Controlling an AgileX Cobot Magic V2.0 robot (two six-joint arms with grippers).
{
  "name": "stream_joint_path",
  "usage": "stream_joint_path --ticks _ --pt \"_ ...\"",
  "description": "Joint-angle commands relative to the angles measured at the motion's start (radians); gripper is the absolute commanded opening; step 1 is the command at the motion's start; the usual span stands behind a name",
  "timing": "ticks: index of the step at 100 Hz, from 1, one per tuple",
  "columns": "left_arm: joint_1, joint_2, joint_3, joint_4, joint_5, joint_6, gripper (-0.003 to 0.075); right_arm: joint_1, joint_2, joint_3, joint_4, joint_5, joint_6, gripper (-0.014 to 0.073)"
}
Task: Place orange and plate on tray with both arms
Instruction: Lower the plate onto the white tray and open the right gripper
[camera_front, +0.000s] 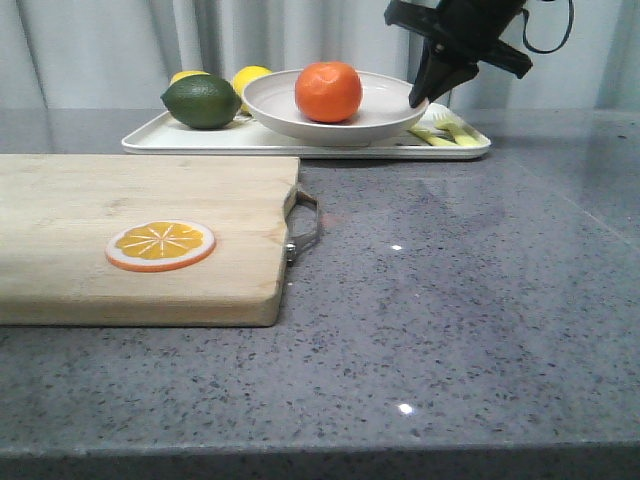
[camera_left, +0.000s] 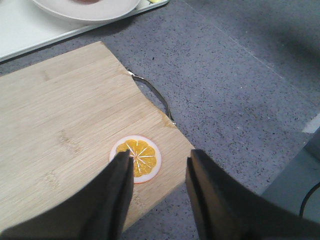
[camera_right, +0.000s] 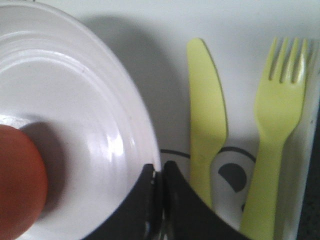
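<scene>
The orange lies in the off-white plate, which rests on the white tray at the back of the table. My right gripper is shut on the plate's right rim; in the right wrist view the fingers pinch the rim, with the orange at the side. My left gripper is open and empty, above the near corner of the wooden cutting board. It does not show in the front view.
A flat orange slice lies on the cutting board, which has a metal handle. An avocado and lemons sit on the tray's left. A yellow-green knife and fork lie on its right part.
</scene>
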Motion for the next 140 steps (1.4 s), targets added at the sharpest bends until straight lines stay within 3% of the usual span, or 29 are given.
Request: stream_joint_path --ticks 1,61,83,93,126,133,140 --pt "0.003 -0.005 -0.026 -0.019 -0.079 -0.005 0.0249 0.000 -0.057 -0.041 0.048 -0.080 0.011 -0.0071" --pt "0.003 -0.005 -0.026 -0.019 -0.095 -0.011 0.0249 0.005 -0.020 -0.041 0.057 -0.143 0.014 -0.0062" --pt "0.003 -0.005 -0.026 -0.019 -0.095 -0.011 0.0249 0.007 -0.020 -0.041 0.057 -0.147 0.014 0.0179" --pt "0.003 -0.005 -0.026 -0.019 -0.095 -0.011 0.0249 0.007 -0.020 -0.041 0.057 -0.147 0.014 0.0223" --pt "0.003 -0.005 -0.026 -0.019 -0.096 -0.005 0.0249 0.002 -0.059 -0.041 0.055 -0.101 0.014 0.0211" --pt "0.003 -0.005 -0.026 -0.019 -0.096 -0.011 0.0249 0.002 -0.074 -0.041 0.044 -0.086 0.014 0.0153" --pt "0.003 -0.005 -0.026 -0.019 -0.096 -0.011 0.0249 0.002 -0.089 -0.041 0.030 -0.060 0.014 0.0034"
